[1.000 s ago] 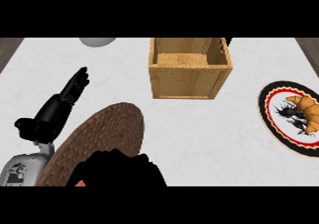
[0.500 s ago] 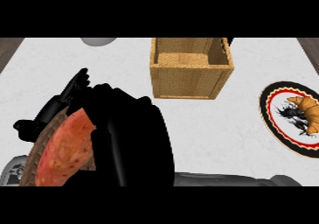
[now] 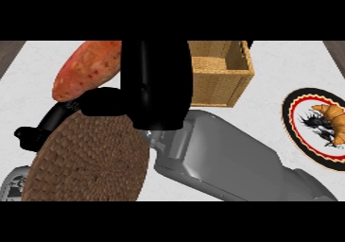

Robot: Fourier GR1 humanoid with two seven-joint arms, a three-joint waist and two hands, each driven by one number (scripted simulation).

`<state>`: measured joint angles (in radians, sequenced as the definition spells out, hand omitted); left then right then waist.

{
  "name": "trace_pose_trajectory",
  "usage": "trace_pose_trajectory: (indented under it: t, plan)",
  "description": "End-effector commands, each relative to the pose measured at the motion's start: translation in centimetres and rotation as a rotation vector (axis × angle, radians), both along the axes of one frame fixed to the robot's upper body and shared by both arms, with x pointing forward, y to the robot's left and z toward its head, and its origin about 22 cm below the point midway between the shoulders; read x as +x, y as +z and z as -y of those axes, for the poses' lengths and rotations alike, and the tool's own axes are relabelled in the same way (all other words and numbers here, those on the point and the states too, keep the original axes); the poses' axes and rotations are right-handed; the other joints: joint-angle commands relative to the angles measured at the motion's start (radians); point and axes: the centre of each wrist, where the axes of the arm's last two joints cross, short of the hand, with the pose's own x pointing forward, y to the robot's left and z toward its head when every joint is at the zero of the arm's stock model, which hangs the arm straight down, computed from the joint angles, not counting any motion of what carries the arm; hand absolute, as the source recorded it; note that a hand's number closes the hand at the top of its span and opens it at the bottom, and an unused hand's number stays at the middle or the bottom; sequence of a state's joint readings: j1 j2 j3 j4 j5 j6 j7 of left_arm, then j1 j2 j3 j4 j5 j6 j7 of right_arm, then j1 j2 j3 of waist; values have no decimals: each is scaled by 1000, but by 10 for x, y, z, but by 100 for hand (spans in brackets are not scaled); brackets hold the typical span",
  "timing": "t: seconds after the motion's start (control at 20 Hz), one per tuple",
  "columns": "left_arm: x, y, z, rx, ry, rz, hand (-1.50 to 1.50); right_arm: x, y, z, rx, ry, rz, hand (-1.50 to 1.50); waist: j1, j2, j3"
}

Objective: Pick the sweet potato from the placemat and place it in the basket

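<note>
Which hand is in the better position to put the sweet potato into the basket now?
The right hand. It already holds the sweet potato lifted above the placemat, just left of the basket. The left hand lies low beside the placemat, holding nothing.

I see the sweet potato (image 3: 86, 71) at the far left as orange-red with darker speckles, next to my black right hand (image 3: 157, 80) on its glossy grey forearm (image 3: 237, 165). The round placemat (image 3: 91, 160) at the near left is brown with a fine woven texture, and the basket (image 3: 220, 71) beyond is tan wicker. At the right, a plate (image 3: 300, 123) shows black, red and cream rings around a golden croissant (image 3: 333, 116), all on a white marbled counter (image 3: 286, 66).
</note>
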<state>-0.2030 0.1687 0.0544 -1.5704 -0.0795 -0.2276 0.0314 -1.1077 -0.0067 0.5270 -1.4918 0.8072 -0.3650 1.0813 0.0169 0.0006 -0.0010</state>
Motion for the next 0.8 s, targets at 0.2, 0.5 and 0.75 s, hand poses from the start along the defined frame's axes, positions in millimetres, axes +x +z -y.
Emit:
trace_pose_trajectory:
  t: [0.2, 0.5, 0.75]
  plan:
    - [2, 4, 5, -2, 17, 4, 0, 64, 27, 24, 119, -196, -20, 150, -5, 3, 1]
    - [-7, -5, -2, 4, 12, -6, 0, 105, -5, 52, 89, -207, -97, 150, 0, 5, 1]
    - [-19, 4, -6, 11, 12, 12, 0, 113, -49, 64, 64, -204, -111, 150, -2, 1, 1]
